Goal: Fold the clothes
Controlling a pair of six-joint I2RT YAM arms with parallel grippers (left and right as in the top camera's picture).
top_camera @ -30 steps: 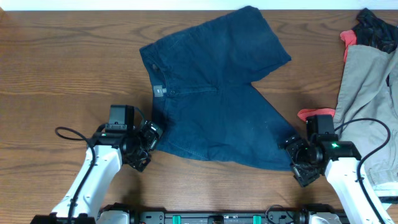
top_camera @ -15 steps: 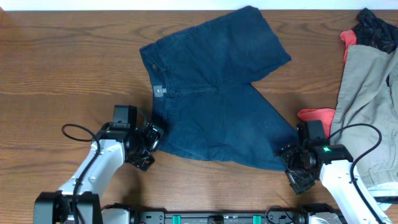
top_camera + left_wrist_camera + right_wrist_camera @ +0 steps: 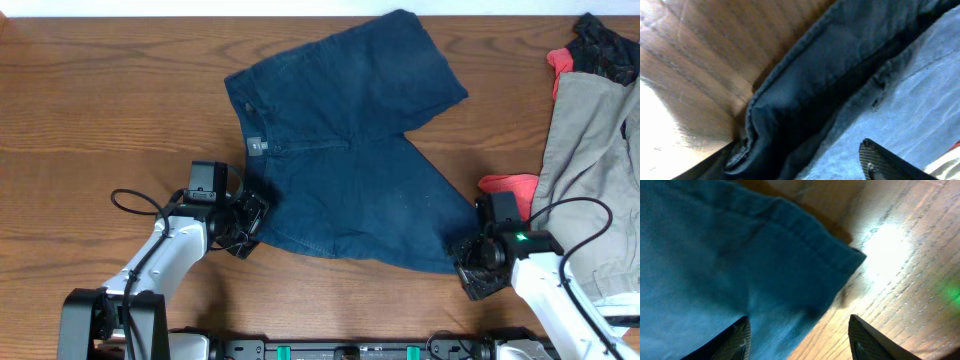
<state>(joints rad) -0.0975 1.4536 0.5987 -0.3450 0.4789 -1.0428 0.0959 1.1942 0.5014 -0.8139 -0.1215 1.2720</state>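
Left hand [image 3: 243,222] sits low at 7 o'clock of the shorts [image 3: 340,150], fingers apart, straddling the waistband edge [image 3: 805,85]. The thick dark seam runs between them, with no pinch evident. Right hand [image 3: 468,262] is at 5 o'clock of the shorts, fingers likewise apart. The hem corner [image 3: 840,255] lies just ahead of the gap, not inside it. The shorts lie spread flat mid-tabletop [image 3: 100,110], waistband toward 9 o'clock, legs fanning to 1 and 5 o'clock. Risks, judged: if the right hand closes where it is, it likely catches only the edge of the hem, which would slip on lifting. The left hand may take one layer of the waistband only, so the layers would part and the fold skew. The red cloth [image 3: 505,185] lies just beside the right hand at its 12 o'clock and could snag. Unclear: the left wrist view is blurred and glare-washed, and its lower finger is mostly out of frame. Whether either finger is under the denim cannot be told. In the overhead view both hands' bodies cover the corners. At 3 o'clock the frame edge crops the beige garment [image 3: 590,150].
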